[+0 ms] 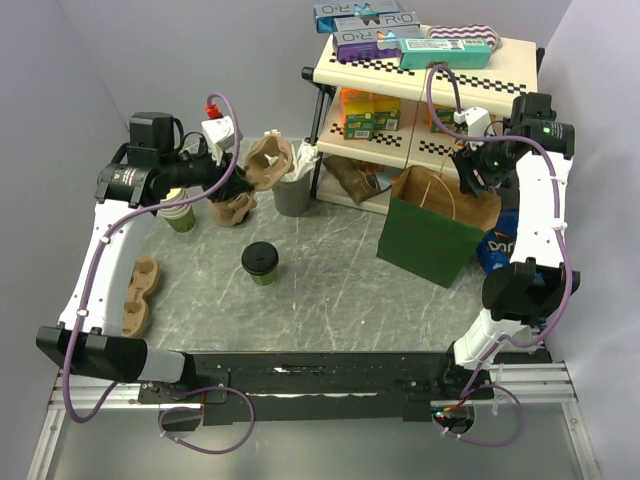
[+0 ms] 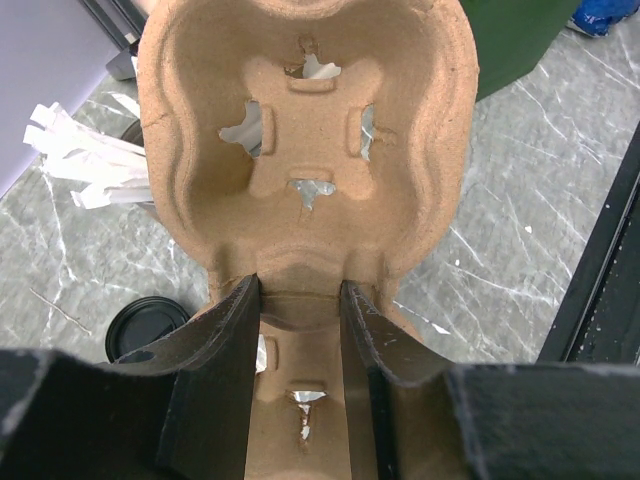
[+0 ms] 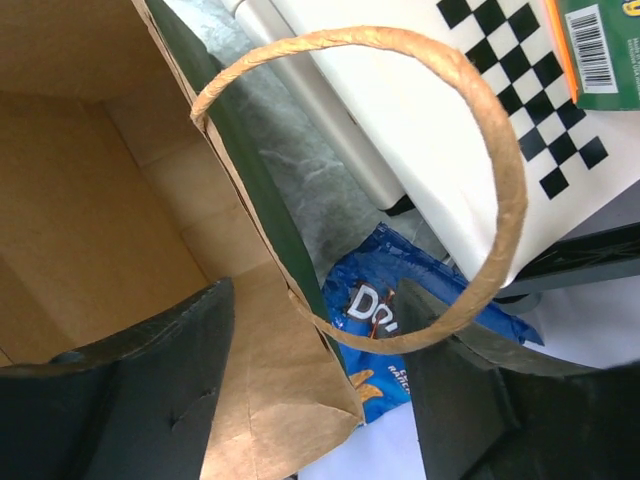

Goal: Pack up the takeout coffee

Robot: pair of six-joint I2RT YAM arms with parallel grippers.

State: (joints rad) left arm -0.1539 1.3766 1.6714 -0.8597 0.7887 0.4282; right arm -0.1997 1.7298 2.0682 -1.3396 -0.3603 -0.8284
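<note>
Our left pincer point(image 1: 232, 184) is clamped on the middle ridge of a brown pulp cup carrier point(image 1: 266, 161), holding it off the table point(image 1: 340, 290) just left of the middle, close to the grey holder of white cutlery point(image 1: 293, 192). From the left wrist we see both fingers point(image 2: 225, 350) pressed against that ridge, with one cup well of the carrier beyond them. The takeout coffee point(image 1: 260, 263), dark green with its black lid on, stands upright on the table near the middle, apart from both arms and left of the green paper bag point(image 1: 425, 245). Our right pincer point(image 1: 470, 178) hangs over the bag's open mouth with its fingers apart, the bag's wall and looped paper handle point(image 3: 500, 150) between them. A second carrier point(image 1: 140, 295) lies at the left.
</note>
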